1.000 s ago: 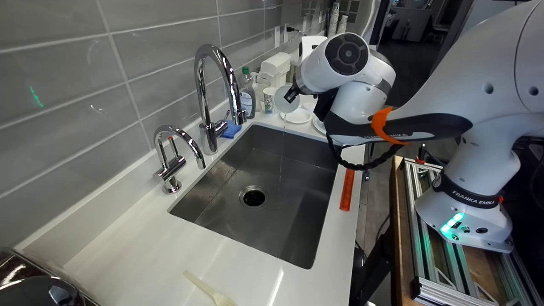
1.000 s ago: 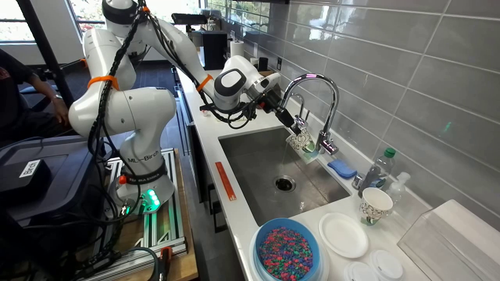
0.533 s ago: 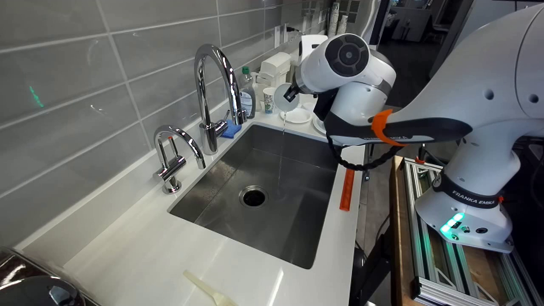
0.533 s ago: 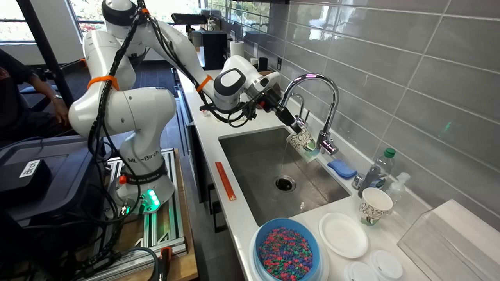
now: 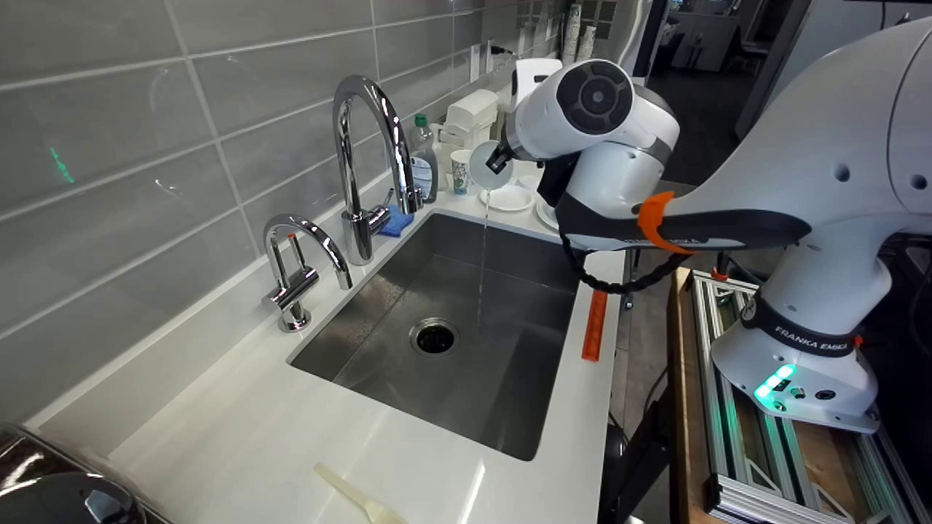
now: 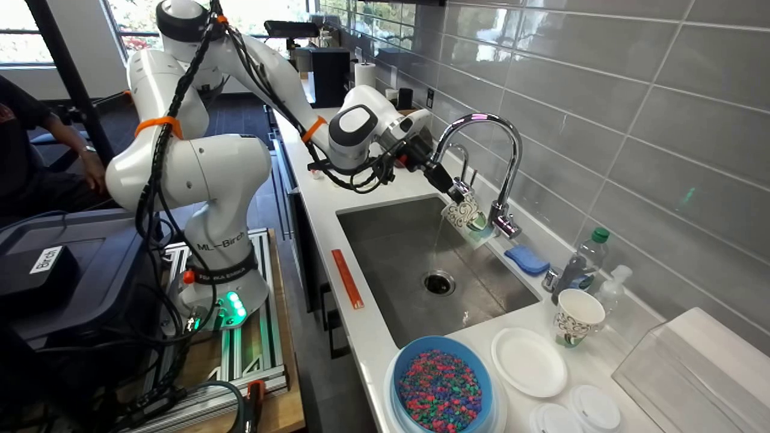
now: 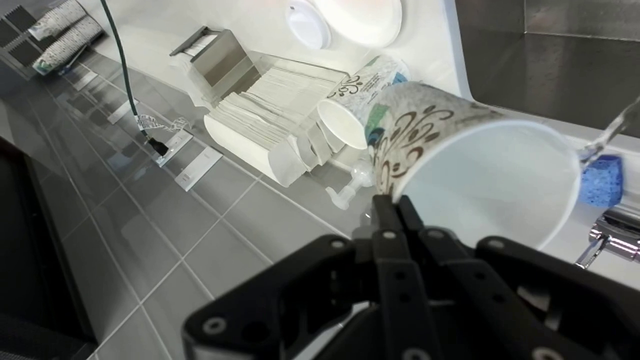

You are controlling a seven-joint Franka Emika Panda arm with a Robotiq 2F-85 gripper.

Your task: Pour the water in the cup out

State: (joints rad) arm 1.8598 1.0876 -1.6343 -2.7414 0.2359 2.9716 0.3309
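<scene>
The white paper cup [image 5: 483, 175] with a printed swirl pattern hangs tilted over the sink [image 5: 480, 386], its mouth facing down and sideways. The cup also shows in an exterior view [image 6: 467, 220] and in the wrist view [image 7: 412, 132]. My gripper [image 7: 395, 201] is shut on the cup's rim, one fingertip inside and one outside. It also shows in both exterior views [image 5: 498, 161] [image 6: 455, 197]. A thin stream of water [image 5: 483, 251] runs from the cup's lip into the sink, right of the drain [image 5: 435, 338]. How much water is left inside cannot be told.
A tall chrome faucet [image 6: 516, 156] and a small one [image 5: 295, 280] stand by the wall. A blue sponge [image 6: 527, 260], soap bottle [image 6: 583, 261], another paper cup [image 6: 576, 319], white plate [image 6: 529, 362] and blue dish of coloured bits [image 6: 404, 355] line the counter. An orange strip [image 6: 347, 278] lies along the sink's edge.
The cup and gripper have barely moved. The upper part of the arm has sunk slightly. Water runs from the cup in all the frames, and the stream shifts only a little.
</scene>
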